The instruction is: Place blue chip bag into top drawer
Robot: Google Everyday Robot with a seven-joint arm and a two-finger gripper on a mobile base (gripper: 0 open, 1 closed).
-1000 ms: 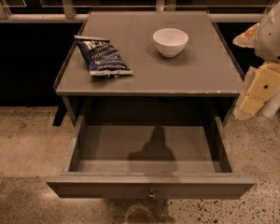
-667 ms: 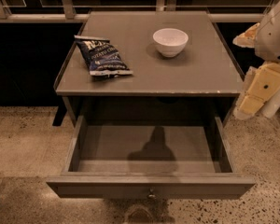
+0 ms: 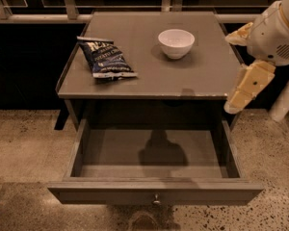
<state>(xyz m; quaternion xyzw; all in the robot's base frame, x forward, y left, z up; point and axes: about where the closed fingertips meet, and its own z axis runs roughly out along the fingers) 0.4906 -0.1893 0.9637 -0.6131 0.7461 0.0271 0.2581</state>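
Note:
The blue chip bag (image 3: 106, 57) lies flat on the left part of the grey cabinet top (image 3: 149, 76), dark navy with white lettering. The top drawer (image 3: 154, 192) is pulled fully out below, with its small round knob (image 3: 156, 199) at the centre of the front panel. Its inside shows no objects, only a shadow. My gripper (image 3: 243, 88) hangs at the right edge of the cabinet, cream-coloured, beside the top's right front corner. It is well apart from the bag and holds nothing that I can see.
A white bowl (image 3: 176, 43) stands on the cabinet top, right of centre toward the back. A rail and dark panels (image 3: 38, 18) run behind the cabinet. Speckled floor (image 3: 24, 153) surrounds it.

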